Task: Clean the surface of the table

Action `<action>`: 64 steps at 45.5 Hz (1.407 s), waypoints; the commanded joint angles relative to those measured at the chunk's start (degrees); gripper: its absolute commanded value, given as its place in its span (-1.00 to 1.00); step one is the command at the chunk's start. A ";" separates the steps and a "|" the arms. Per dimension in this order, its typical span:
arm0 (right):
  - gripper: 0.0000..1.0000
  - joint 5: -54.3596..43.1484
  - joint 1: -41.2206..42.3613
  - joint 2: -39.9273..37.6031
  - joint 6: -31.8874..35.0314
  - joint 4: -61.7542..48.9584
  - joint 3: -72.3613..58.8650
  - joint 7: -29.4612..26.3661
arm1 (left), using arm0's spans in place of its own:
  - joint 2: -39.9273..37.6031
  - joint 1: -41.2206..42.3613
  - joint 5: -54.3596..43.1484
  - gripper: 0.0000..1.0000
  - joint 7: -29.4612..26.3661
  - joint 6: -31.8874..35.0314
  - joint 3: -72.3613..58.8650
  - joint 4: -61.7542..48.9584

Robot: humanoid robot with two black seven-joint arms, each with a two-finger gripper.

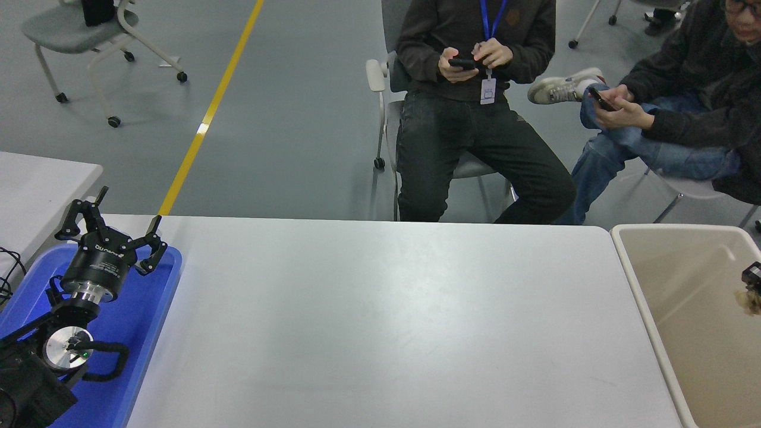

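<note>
The table surface (380, 315) is a wide grey-white top with nothing lying on it. My left gripper (128, 209) is parked at the lower left above a blue tray (169, 279), open and holding nothing. At the right edge, only a small black piece of my right gripper (752, 274) shows, above the inside of the beige bin (645, 309). A small brownish lump (750, 301) sits just under it. Whether the gripper holds the lump cannot be seen.
Two people sit on chairs beyond the table's far edge, each holding a phone (461, 62). A second white table (41, 184) stands at the left. A wheeled chair (89, 30) is at the far left on the grey floor.
</note>
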 commanded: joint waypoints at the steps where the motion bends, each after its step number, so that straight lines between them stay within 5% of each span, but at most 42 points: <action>1: -1.00 0.30 -2.35 6.25 0.54 -8.28 0.32 0.03 | 0.00 0.00 0.00 1.00 0.00 0.00 0.00 0.00; 33: -1.00 2.41 -2.79 9.33 -0.51 -11.98 0.24 -0.32 | 0.00 0.00 0.00 1.00 0.00 0.00 0.00 0.00; 34: -0.94 2.41 -2.79 9.33 -0.51 -11.98 0.15 -0.32 | 0.00 0.00 0.00 1.00 0.00 0.00 0.00 0.00; 38: 0.30 2.41 -2.79 9.33 -0.43 -11.98 -0.47 -0.23 | 0.00 0.00 0.00 1.00 0.00 0.00 0.00 0.00; 41: 0.66 2.41 -2.71 9.16 -0.07 -11.98 -0.29 -0.23 | 0.00 0.00 0.00 1.00 0.00 0.00 0.00 0.00; 46: 0.95 2.32 -2.71 9.07 0.10 -11.98 -0.64 -0.14 | 0.00 0.00 0.00 1.00 0.00 0.00 0.00 0.00; 64: 0.95 2.41 -2.09 8.98 -0.16 -12.06 -0.20 -0.23 | 0.00 0.00 0.00 1.00 0.00 0.00 0.00 0.00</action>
